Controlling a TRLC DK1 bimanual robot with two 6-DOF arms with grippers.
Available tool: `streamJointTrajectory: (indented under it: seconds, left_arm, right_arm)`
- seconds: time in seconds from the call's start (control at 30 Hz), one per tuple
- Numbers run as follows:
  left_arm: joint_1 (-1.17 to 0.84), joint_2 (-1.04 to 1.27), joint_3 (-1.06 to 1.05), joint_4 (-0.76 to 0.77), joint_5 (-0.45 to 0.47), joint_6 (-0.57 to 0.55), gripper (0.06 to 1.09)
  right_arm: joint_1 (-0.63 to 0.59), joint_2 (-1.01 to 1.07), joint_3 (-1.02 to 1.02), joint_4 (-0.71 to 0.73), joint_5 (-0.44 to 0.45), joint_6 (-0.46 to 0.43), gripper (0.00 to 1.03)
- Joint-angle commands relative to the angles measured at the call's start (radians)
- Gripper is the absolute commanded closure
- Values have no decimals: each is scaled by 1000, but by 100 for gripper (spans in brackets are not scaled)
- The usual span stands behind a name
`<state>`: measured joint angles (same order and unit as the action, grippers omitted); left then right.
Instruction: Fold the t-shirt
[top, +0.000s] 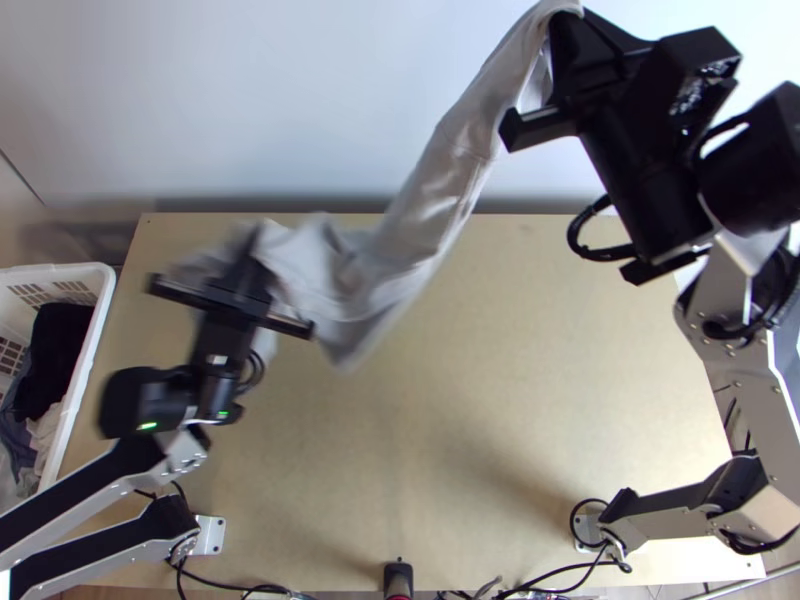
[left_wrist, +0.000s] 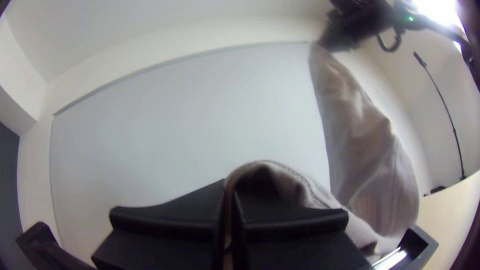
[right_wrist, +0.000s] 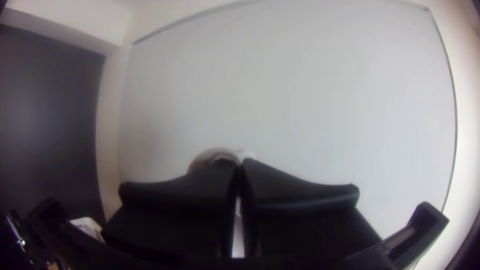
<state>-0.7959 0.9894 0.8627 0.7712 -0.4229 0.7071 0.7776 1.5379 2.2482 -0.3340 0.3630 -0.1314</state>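
In left gripper (top: 252, 238) and right gripper (top: 562, 22), pale t-shirt (top: 440, 185).

In the top view there is one t-shirt (top: 430, 215), and one table (top: 480, 400) in the middle. The arms number two, a left arm (top: 65, 500) at lower left and a right arm (top: 740, 385) at right. Grippers make two, the left gripper (top: 255, 240) and the right gripper (top: 568, 18). One basket (top: 75, 272) at left holds several cloths (top: 62, 345), too jumbled to count.
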Motion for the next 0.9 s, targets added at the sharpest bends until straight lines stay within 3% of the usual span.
streamJointTrajectory:
  seconds: [0.0,0.1,0.2,0.4,0.73,0.87]
  left_arm:
    - [37,-86,108,-23,3,-40,105]
    - [80,-83,108,-21,3,-81,105]
    - [104,-75,107,-23,3,-116,105]
    - [112,-55,90,-21,7,-159,105]
    - [216,45,111,-7,50,-264,105]
    - [259,137,148,-3,70,-317,105]
  right_arm:
    - [65,-50,-4,-175,-1,10,100]
    - [109,-76,-48,-324,-2,42,100]
    - [196,-167,-202,-333,-6,52,100]
    - [275,-252,-329,-507,-76,200,100]
    - [296,-309,-374,-637,-182,306,100]
    - [310,-334,-421,-697,-274,334,100]
